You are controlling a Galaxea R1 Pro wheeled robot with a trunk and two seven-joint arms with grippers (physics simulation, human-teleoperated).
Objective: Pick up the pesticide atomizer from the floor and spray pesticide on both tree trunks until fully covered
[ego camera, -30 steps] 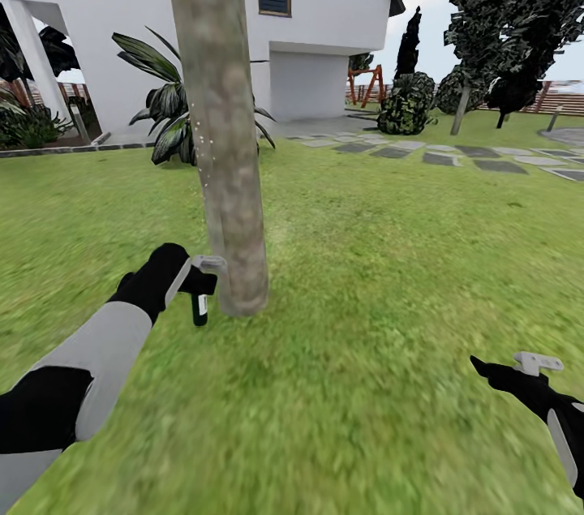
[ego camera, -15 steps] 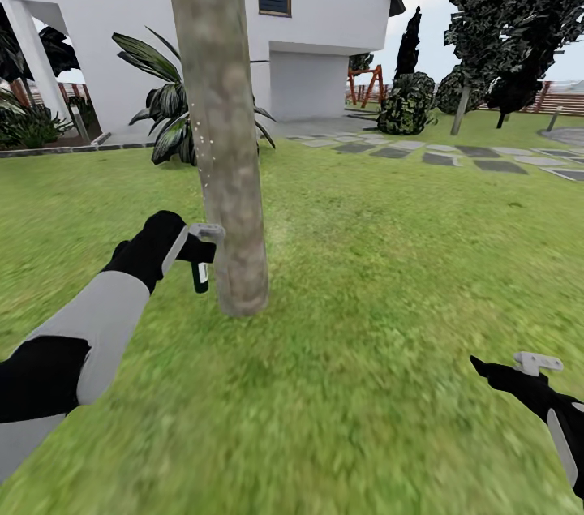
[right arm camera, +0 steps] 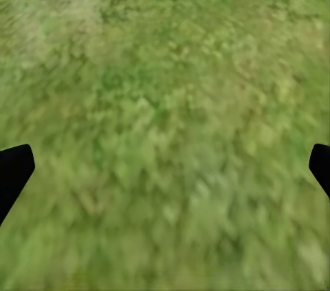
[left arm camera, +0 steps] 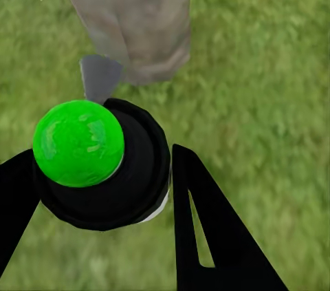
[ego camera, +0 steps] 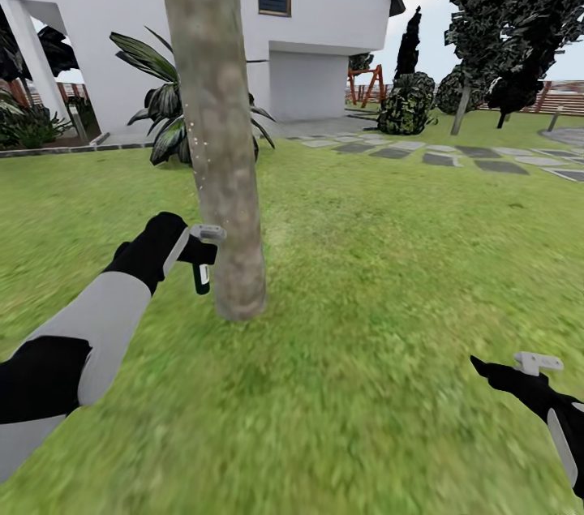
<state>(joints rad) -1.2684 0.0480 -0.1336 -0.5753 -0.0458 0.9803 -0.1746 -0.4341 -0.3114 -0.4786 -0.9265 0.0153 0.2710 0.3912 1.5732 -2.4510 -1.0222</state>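
Black left gripper (ego camera: 195, 249) clamps the small black pesticide atomizer (ego camera: 200, 276) just beside the thick beige-grey mottled tree trunk (ego camera: 215, 118) (nozzle toward bark); the right gripper (ego camera: 531, 363), well apart, hangs spread open.

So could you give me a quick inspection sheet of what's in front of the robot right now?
Surface: green grass floor.
Job's things: pesticide atomizer held beside the tree trunk; whether it touches cannot be told. Another tree far right.
Clutter: nothing seen.
Grippers: left tool shut on the atomizer; right tool open over grass, empty.
Cables: nothing seen.
Surroundings: white house, leafy plant, stepping stones, wooden fence.
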